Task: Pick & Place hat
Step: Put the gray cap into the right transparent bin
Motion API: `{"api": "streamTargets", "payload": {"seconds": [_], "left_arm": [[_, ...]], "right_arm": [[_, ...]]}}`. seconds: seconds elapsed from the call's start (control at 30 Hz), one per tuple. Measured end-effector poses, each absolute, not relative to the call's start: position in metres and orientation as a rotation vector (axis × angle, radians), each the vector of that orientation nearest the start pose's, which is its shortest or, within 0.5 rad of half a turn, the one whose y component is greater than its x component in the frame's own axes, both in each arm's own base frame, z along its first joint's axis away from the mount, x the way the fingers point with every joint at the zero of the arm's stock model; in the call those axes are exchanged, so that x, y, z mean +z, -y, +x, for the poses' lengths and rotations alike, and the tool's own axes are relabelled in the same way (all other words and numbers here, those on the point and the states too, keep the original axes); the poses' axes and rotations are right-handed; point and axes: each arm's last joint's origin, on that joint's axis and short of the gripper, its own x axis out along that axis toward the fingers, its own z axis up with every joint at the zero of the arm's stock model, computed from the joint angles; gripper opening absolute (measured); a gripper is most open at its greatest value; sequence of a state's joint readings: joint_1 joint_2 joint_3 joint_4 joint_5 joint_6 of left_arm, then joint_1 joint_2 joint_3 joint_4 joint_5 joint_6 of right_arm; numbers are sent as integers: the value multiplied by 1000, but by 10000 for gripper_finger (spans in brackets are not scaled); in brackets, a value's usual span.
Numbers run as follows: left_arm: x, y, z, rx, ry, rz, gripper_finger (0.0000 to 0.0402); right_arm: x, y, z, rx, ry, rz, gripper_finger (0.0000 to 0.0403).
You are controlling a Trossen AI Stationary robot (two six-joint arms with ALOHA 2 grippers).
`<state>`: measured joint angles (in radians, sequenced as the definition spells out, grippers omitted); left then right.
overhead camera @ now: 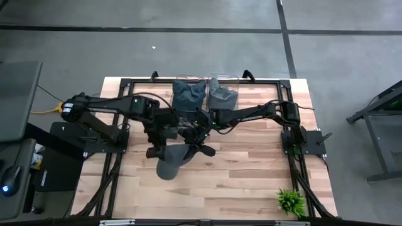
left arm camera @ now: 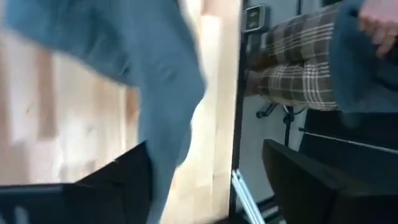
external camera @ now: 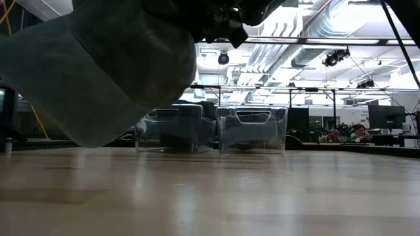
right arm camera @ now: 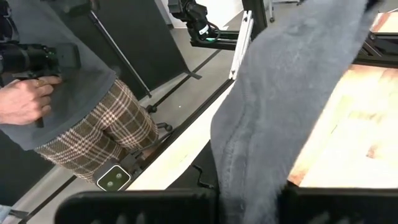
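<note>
— Two arms meet over the middle of the wooden tabletop [overhead camera: 251,182]; where is the hat?
— The grey hat [overhead camera: 171,163] hangs above the boards, held up by the right arm; the low view shows it clear of the surface.
— And each tool?
— The left tool [overhead camera: 158,149] is opening to let go of the hat, the right tool [overhead camera: 200,148] is clamped on it.
— Anything behind?
— Clear bins [external camera: 213,129] at the far edge; a person in plaid trousers [right arm camera: 106,134] stands beside the table.

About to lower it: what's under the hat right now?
Under the lifted grey hat, the low view shows only bare wooden table. From above, the hat itself covers that patch.
</note>
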<state>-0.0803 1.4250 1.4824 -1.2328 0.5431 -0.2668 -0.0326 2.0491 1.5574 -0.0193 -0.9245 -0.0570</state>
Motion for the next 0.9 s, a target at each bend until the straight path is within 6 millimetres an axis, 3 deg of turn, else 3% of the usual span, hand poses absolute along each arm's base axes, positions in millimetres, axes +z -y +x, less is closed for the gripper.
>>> {"api": "streamTargets", "payload": {"seconds": [0.2, 0.5, 0.7, 0.9], "left_arm": [[377, 23, 237, -191, -1253, -452, 285], [416, 11, 190, 136, -1005, -415, 286], [421, 4, 150, 288, -835, -418, 286], [408, 1, 130, 330, -668, -451, 286]], "right_arm": [[233, -8, 460, 880, -454, 201, 0], [228, -7, 456, 803, -545, 199, 0], [237, -5, 443, 726, -623, 131, 0], [262, -2, 427, 625, -646, 58, 0]]}}
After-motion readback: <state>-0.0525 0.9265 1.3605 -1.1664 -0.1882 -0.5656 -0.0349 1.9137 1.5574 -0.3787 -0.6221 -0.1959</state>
